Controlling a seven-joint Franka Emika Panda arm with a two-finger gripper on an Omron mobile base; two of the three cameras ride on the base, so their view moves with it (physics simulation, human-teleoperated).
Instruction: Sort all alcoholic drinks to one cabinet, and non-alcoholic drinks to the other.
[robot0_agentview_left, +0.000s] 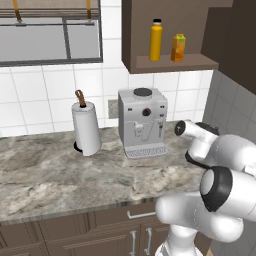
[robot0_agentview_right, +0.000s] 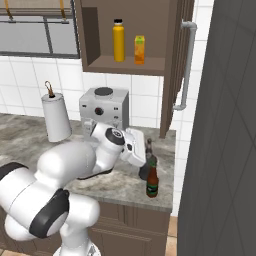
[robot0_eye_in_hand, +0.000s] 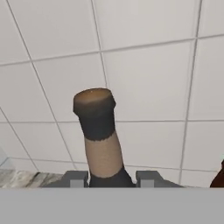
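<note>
In the hand view a bottle neck (robot0_eye_in_hand: 103, 144) with a dark cap stands between my gripper's (robot0_eye_in_hand: 111, 179) two fingertips, which press on its base. In the right base view this is the squat black bottle (robot0_agentview_right: 144, 171) at the counter's right end, with my gripper (robot0_agentview_right: 144, 156) shut on its neck. The slim brown beer bottle (robot0_agentview_right: 152, 183) stands just in front of it, touching or nearly so. The tall yellow-orange bottle (robot0_agentview_left: 156, 40) (robot0_agentview_right: 118, 41) and the orange juice carton (robot0_agentview_left: 178, 48) (robot0_agentview_right: 139, 50) stand side by side in the open wall cabinet (robot0_agentview_left: 175, 63) (robot0_agentview_right: 125, 65).
The cabinet door (robot0_agentview_right: 172, 75) hangs open with its grey tubular handle (robot0_agentview_right: 186, 65) to the right of the bottles. A coffee machine (robot0_agentview_left: 142, 122) (robot0_agentview_right: 104, 107) and a paper towel roll (robot0_agentview_left: 86, 128) (robot0_agentview_right: 56, 117) stand at the counter's (robot0_agentview_left: 60, 175) back. A tall grey panel (robot0_agentview_right: 225, 125) bounds the right.
</note>
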